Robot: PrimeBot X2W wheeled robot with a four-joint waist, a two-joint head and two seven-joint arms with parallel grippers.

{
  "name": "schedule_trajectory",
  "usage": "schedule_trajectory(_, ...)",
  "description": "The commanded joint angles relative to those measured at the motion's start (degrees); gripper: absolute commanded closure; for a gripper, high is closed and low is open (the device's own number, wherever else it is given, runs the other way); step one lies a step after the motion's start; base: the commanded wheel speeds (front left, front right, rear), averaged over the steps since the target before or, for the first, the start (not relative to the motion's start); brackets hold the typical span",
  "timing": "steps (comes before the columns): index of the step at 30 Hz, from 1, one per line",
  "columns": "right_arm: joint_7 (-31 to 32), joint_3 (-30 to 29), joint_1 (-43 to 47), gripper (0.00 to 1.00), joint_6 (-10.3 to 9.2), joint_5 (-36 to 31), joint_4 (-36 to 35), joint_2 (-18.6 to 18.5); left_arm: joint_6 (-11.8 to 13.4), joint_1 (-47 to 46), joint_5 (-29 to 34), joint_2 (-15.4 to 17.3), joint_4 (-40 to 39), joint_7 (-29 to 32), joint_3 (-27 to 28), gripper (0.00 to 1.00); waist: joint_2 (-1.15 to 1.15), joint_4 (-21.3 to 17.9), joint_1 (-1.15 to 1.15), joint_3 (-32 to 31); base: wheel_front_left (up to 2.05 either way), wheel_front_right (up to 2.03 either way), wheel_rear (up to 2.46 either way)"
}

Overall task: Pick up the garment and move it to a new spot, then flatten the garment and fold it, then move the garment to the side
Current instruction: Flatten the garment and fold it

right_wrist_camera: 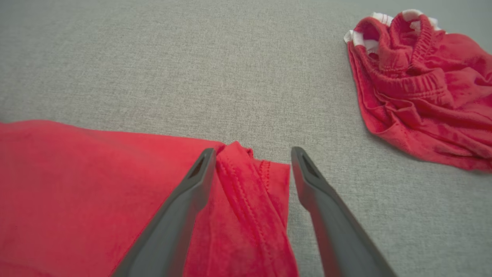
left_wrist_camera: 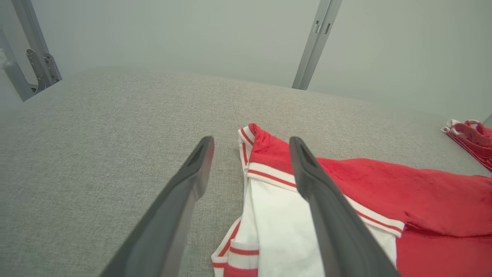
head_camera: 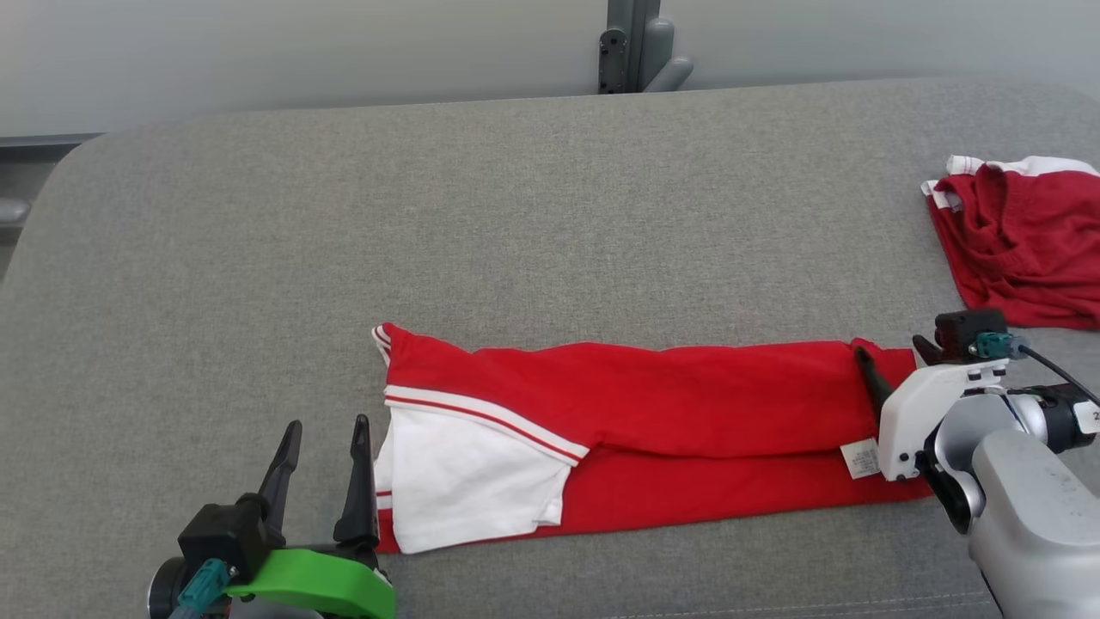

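A red garment with white sleeve panels and striped trim lies folded into a long band across the near middle of the grey surface. My left gripper stands open just off its left end, beside the white sleeve. In the left wrist view the left gripper hangs short of that striped corner with nothing between its fingers. My right gripper is open at the band's right end. In the right wrist view the right gripper straddles the hemmed red corner without closing on it.
A second red garment with white trim lies crumpled at the far right of the grey padded surface; it shows as a red heap in the right wrist view. A metal post stands behind the far edge.
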Motion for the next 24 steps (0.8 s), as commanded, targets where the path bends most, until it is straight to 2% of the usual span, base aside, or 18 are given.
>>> schedule_trajectory(1,0.6,1.2,-1.3,0.0,-0.1,0.2,1.8,-0.2,-0.1,-0.4,0.6,0.0,0.1,-0.2,0.1,0.0,0.54,0.7,0.0,0.3,0.0,0.0,0.0)
schedule_trajectory(4,1.2,2.3,-2.2,0.0,-0.11,0.9,3.5,-0.1,-0.1,-0.4,0.5,0.0,0.2,-0.2,0.3,0.0,0.54,0.9,0.0,0.5,0.0,0.0,0.0)
schedule_trajectory(5,1.3,2.8,-2.6,0.05,-0.1,1.2,4.3,-0.1,0.0,-0.3,0.5,0.0,0.2,-0.2,0.3,0.0,0.54,1.0,0.0,0.6,0.0,0.0,0.0)
schedule_trajectory(8,1.5,4.4,-3.7,0.32,-0.11,2.4,6.2,-0.2,0.1,-0.4,0.6,0.0,0.1,-0.2,0.4,0.0,0.54,1.2,0.0,0.9,0.0,0.0,0.0)
schedule_trajectory(9,1.4,4.7,-4.1,0.5,-0.1,2.9,6.8,-0.2,0.1,-0.4,0.6,0.0,0.1,-0.2,0.4,0.0,0.54,1.2,0.0,1.0,0.0,0.0,0.0)
schedule_trajectory(13,0.7,5.9,-5.6,0.85,-0.1,4.3,8.6,-0.3,0.2,-1.0,0.5,0.1,-0.1,-0.2,0.8,0.0,0.54,1.0,0.0,1.7,0.0,0.0,0.0)
schedule_trajectory(14,0.3,6.0,-5.8,1.0,-0.1,4.7,8.9,-0.3,0.2,-1.1,0.6,0.1,-0.1,-0.2,0.9,0.0,0.54,0.9,0.0,1.8,0.0,0.0,0.0)
schedule_trajectory(24,-6.5,3.8,-6.1,1.0,-0.1,9.3,12.1,0.1,0.4,-0.8,0.7,-0.1,-0.1,-0.2,0.9,0.0,0.54,-0.2,0.0,1.7,0.0,0.0,0.0)
